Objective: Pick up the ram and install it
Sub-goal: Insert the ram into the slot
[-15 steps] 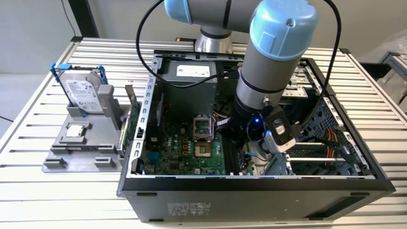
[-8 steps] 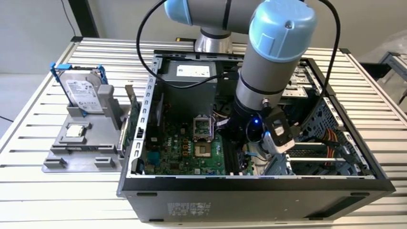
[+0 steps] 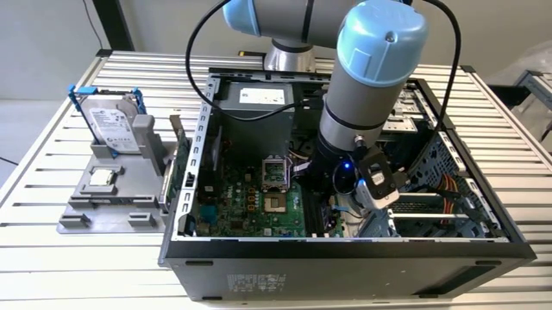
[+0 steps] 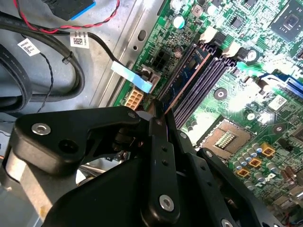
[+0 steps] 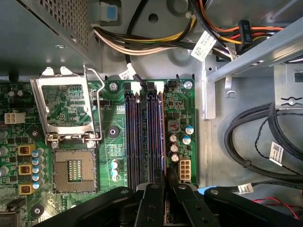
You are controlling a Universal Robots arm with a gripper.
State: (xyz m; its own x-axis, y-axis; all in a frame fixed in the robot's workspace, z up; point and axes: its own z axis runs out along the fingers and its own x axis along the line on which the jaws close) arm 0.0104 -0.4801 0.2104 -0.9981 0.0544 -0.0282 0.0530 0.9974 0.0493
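The gripper (image 4: 160,124) is seen lowered into the open computer case (image 3: 345,248), its black fingers (image 4: 158,156) pressed close together on the middle of the ram (image 4: 182,78). In the second wrist view the ram is seen as a thin dark blue stick with a coppery edge, lying along the outermost of the black memory slots (image 4: 201,82), on the side nearest the case wall; whether it is fully seated cannot be told. In the first wrist view the gripper (image 5: 166,182) is seen over the same outer slot, and the ram (image 5: 162,130) shows there as a narrow edge running away from the fingertips, beside the small capacitors (image 5: 180,137) and the white connector (image 5: 184,169).

Beyond the slots, the open processor socket (image 5: 75,170) with its raised metal frame (image 5: 66,106) is seen on the green motherboard (image 5: 116,142). Bundled cables (image 5: 151,40) are seen farther off, at the board's far edge.

In the exterior view the arm (image 3: 366,97) is seen reaching down into the case, which stands on the slatted metal surface (image 3: 52,271). Toward the exterior view's left edge of the surface, a grey holder (image 3: 108,200) is seen carrying a silver hard drive (image 3: 110,126) in a blue frame, standing upright.
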